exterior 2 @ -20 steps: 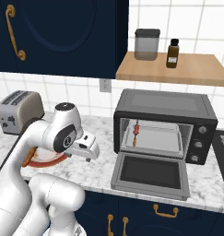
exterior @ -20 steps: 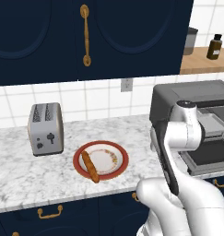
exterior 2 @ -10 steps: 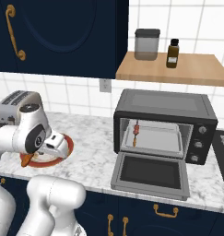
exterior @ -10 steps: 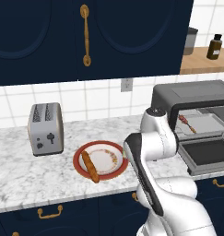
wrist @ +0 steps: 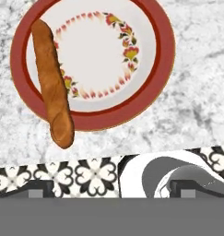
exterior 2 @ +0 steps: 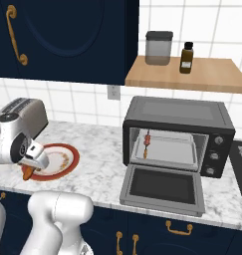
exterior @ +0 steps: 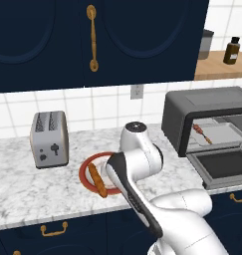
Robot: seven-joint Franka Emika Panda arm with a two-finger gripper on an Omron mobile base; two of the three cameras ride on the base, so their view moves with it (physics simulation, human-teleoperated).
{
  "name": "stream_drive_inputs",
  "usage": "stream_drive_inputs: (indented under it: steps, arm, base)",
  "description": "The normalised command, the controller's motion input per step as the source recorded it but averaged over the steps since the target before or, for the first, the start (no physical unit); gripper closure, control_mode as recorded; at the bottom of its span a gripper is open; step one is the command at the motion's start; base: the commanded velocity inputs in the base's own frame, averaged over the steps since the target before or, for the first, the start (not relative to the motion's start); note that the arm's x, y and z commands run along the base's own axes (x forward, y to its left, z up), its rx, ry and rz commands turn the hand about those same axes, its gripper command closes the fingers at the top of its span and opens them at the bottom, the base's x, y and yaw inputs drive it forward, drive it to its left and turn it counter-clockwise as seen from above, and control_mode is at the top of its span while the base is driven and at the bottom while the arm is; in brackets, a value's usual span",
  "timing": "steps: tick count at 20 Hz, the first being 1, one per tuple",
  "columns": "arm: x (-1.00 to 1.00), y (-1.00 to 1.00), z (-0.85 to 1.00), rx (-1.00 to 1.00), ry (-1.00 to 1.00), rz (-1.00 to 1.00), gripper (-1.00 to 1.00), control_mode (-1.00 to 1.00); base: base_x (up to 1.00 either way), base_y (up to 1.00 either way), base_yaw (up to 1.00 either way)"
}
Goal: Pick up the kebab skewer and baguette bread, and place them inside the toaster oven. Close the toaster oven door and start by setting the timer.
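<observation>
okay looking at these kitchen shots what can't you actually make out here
- Gripper's finger tips: cut off by the bottom edge of the hand view.
- Baguette bread: mostly hidden behind the arm in the right base view; whole in the hand view.
- Kebab skewer in the toaster oven: too small to count meat chunks.
- Oven knob markings: too small.

The white arm folds low to the left — gripper (exterior 2: 37,160) pointing down, its jaws apparently spread wide, holding nothing.
</observation>
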Motion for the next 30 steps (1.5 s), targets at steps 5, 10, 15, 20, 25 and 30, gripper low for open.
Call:
stream_drive_inputs:
  steps: [5,10,15,20,25,30]
  arm:
    - [0.20,0.58,-0.11,0.04,0.10,0.06,-1.00,-1.00]
    - [0.55,0.12,-0.07,0.00,0.00,0.03,-1.00,-1.00]
    - [0.38,0.18,-0.32,0.00,0.00,0.00,-1.00,-1.00]
    - [0.29,0.06,-0.24,0.00,0.00,0.00,-1.00,-1.00]
    - [0.31,0.04,-0.28,0.00,0.00,0.02,-1.00,-1.00]
    - [0.33,0.25,-0.45,0.00,0.00,0.01,-1.00,-1.00]
  base:
    - [0.00,0.00,0.00]
    - [0.00,0.00,0.00]
    - [0.00,0.00,0.00]
    - [0.00,0.00,0.00]
    - [0.00,0.00,0.00]
    - [0.00,0.00,0.00]
